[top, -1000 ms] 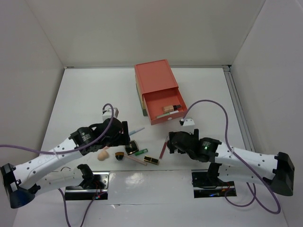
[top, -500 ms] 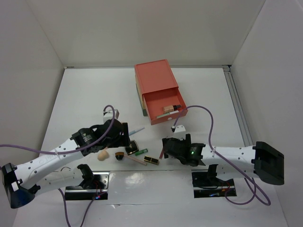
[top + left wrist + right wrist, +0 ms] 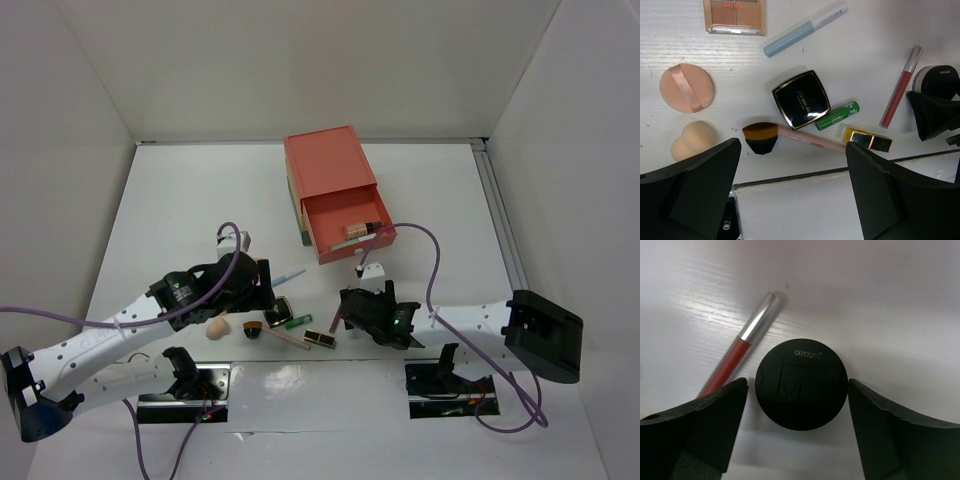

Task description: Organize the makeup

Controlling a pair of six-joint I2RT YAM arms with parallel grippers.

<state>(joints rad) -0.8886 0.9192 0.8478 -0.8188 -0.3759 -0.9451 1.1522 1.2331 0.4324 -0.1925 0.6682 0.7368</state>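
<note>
**Lot: makeup point(image 3: 283, 309), loose on a white table point(image 3: 180, 200), near edge, between the two grippers.**

Writing recorded:
- Mascara tube point(image 3: 807, 27), pale blue with a white cap, printed "MASCARA".
- Round black jar point(image 3: 801, 390), small lettering on the lid, seen upside down and not safely read.
- Square black compact point(image 3: 801, 99), gold-rimmed, script lettering too fine to be read.
- Palette point(image 3: 734, 15), tan pans, red lettering cut off by the frame edge.

Unmarked items:
- Round peach puff point(image 3: 686, 87) with a ribbon band.
- Peach sponge point(image 3: 692, 141), just below the puff.
- Brush point(image 3: 790, 136), dark head and pink handle, laid under the compact.
- Green tube point(image 3: 837, 115), touching the compact's lower right corner.
- Gold and black lipstick case point(image 3: 867, 140).
- Red gloss stick point(image 3: 901, 87), silver-capped, just beside the jar.

Surroundings:
- An orange drawer box point(image 3: 330, 180) is set behind the lot, its drawer pulled out with items inside.
- Purple cables point(image 3: 440, 260) are looped over the arms.

End effectors:
- Left gripper point(image 3: 792, 155): jaws spread wide above the brush and compact, nothing held.
- Right gripper point(image 3: 800, 390): jaws parted to either side of the jar, with a sliver of table seen at the left pad; contact at the right pad cannot be told.
</note>
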